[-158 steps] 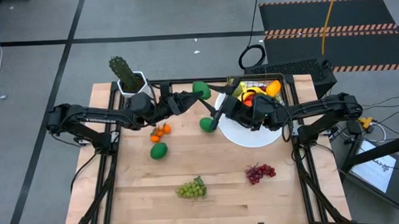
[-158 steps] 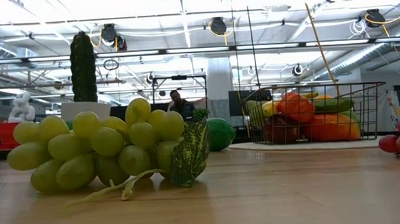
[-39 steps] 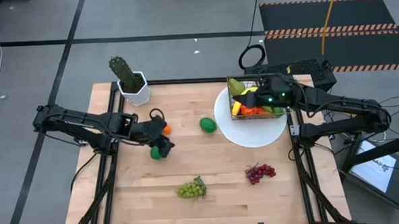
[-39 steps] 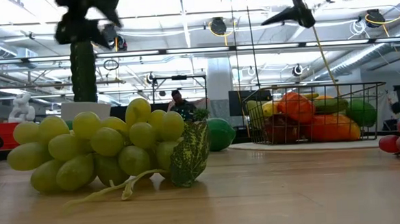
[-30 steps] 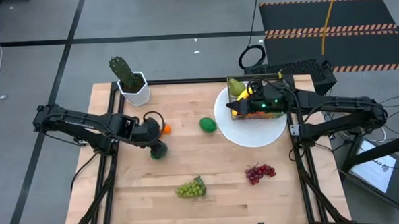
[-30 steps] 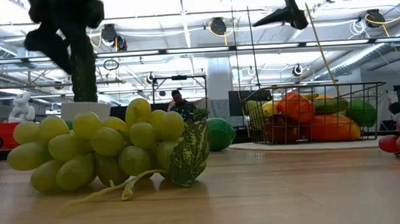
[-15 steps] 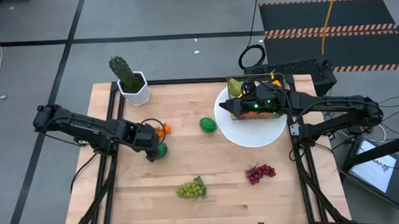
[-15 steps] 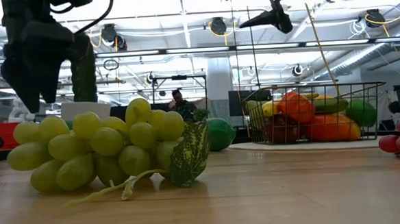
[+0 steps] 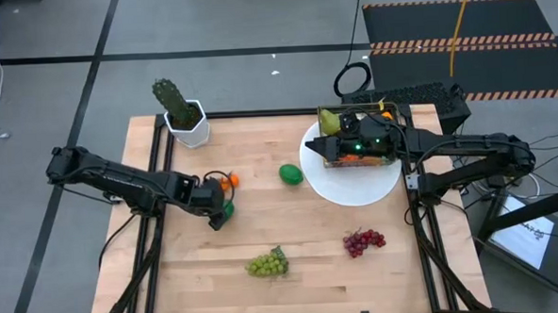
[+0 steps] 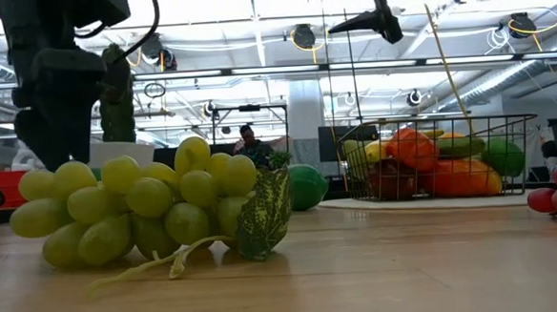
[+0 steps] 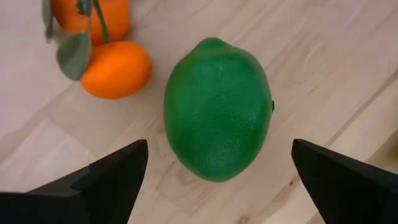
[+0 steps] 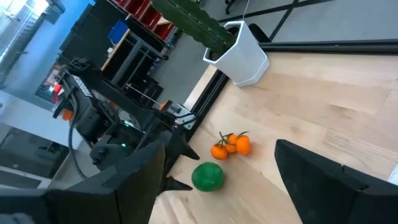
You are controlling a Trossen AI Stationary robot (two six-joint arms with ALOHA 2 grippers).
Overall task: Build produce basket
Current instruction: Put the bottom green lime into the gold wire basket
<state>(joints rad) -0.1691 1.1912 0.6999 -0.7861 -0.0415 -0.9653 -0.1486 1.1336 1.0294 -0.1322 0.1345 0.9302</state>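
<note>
A green lime (image 11: 217, 118) lies on its side on the wooden table (image 9: 312, 268), next to a small cluster of oranges (image 9: 226, 180). My left gripper (image 11: 217, 186) points down over this lime, open, with one finger on either side and neither touching it; it shows at the table's left (image 9: 221, 216) from above. The wire basket (image 10: 431, 157), filled with produce, stands on a white plate (image 9: 356, 189) at the far right. My right gripper (image 9: 328, 152) hovers open above the basket, holding nothing.
A second lime (image 9: 290, 174) lies mid-table. Green grapes (image 9: 268, 264) and purple grapes (image 9: 364, 240) lie toward the near edge. A cactus in a white pot (image 9: 178, 109) stands at the far left corner. Bare wood spreads between the fruits.
My left gripper has come down over the lime beside the oranges, its fingers now straddling the fruit. My right gripper has come down above the basket. A third lime has moved into the basket.
</note>
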